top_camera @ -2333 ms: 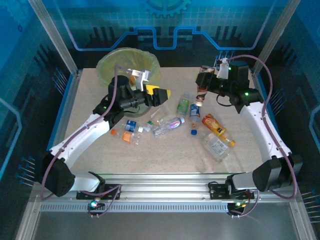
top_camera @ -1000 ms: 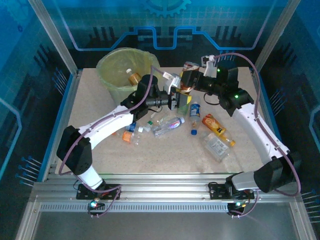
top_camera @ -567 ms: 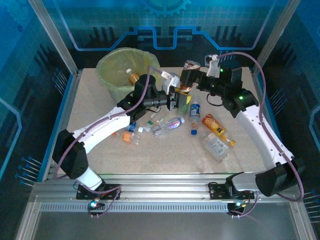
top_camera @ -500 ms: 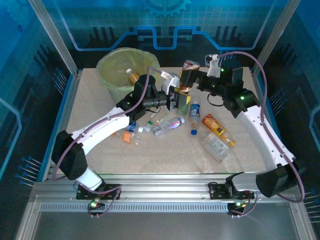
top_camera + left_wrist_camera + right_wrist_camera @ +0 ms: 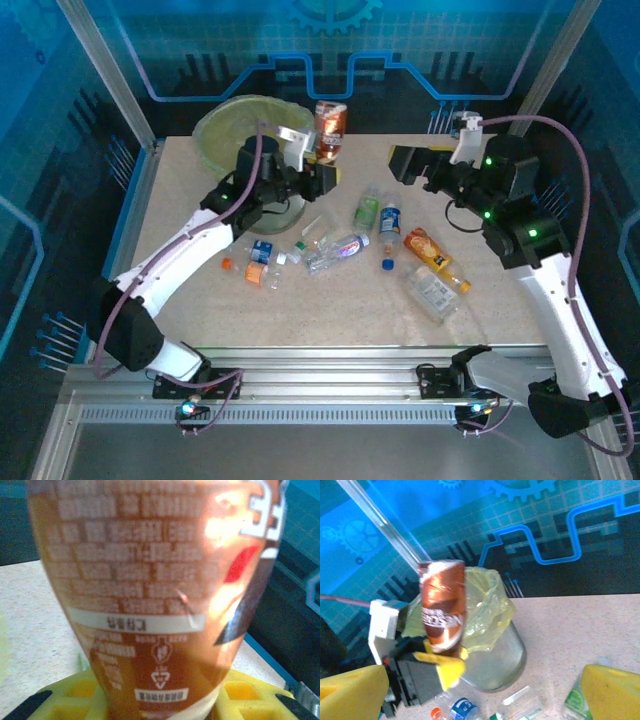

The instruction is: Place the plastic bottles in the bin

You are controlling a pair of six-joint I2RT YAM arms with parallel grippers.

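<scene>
The left fingers [image 5: 247, 697], yellow and padded, were closed on the narrow lower end of a plastic bottle with a shiny brown label [image 5: 329, 125]. They held it almost upright, with the wide end up. From above, this bottle was raised just beside the right side of the round pale green bin with a yellow-green bag [image 5: 222, 118] (I cannot tell whether it was already over the opening).

The right fingers [image 5: 607, 690] stood wide apart and held nothing. They were above the far right part of the speckled beige tabletop [image 5: 330, 310], well apart from the brown bottle and turned toward it.

Other bottles lay on the tabletop between the two arms:
- A green-labelled bottle [image 5: 367, 210] lay just beside a small blue-labelled bottle [image 5: 390, 220].
- A clear bottle lying on its side [image 5: 338, 248] was in the middle.
- An orange bottle [image 5: 428, 250] was near a flattened clear bottle [image 5: 432, 292], on the right.
- A short bottle with a blue label [image 5: 262, 250] lay close to the left arm.

A blue cap [image 5: 387, 265] and an orange cap [image 5: 227, 265] were on the ends of two of these bottles.
</scene>
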